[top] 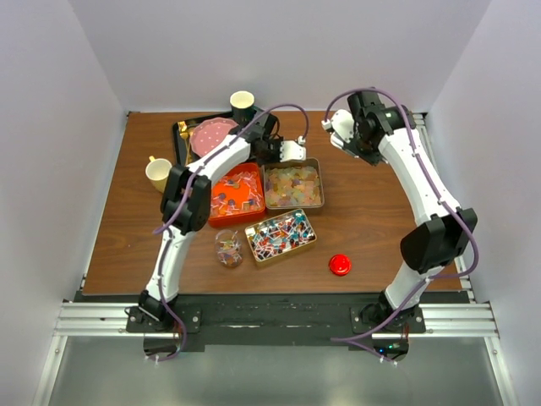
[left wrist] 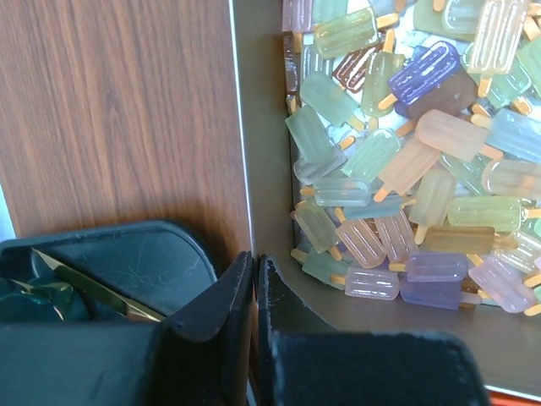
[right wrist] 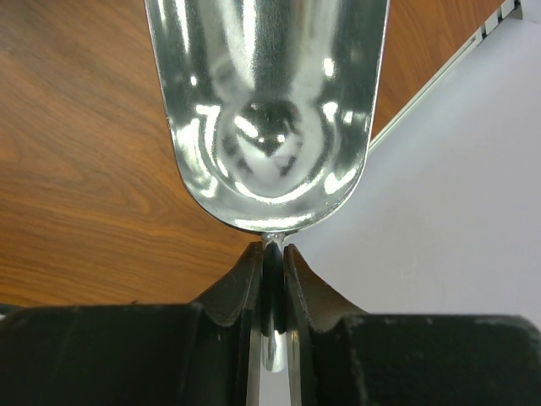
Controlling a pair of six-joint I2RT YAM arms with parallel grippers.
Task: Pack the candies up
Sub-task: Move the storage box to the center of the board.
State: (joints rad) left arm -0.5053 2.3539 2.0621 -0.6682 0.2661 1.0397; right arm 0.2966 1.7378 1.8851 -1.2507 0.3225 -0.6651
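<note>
Pale popsicle-shaped gummy candies (left wrist: pixel 406 169) fill a square tin (top: pixel 292 205) at mid table. My left gripper (top: pixel 292 152) sits at that tin's far edge. In the left wrist view it (left wrist: pixel 255 266) is shut, one finger outside and one inside the tin wall (left wrist: pixel 262 127), pinching the rim. Bright wrapped candies (top: pixel 281 235) fill a second tin nearer me, and more lie in an orange tray (top: pixel 237 193). My right gripper (top: pixel 340 135), raised at the back right, is shut (right wrist: pixel 270 254) on the handle of an empty shiny metal scoop (right wrist: pixel 267 110).
A small clear jar (top: pixel 228 248) holding some candies stands front left of the tins. A round red button (top: pixel 340 265) lies front right. A yellow cup (top: pixel 158 173), a paper cup (top: pixel 243 103) and a black tray (top: pixel 181 135) with a pink plate sit at the back left.
</note>
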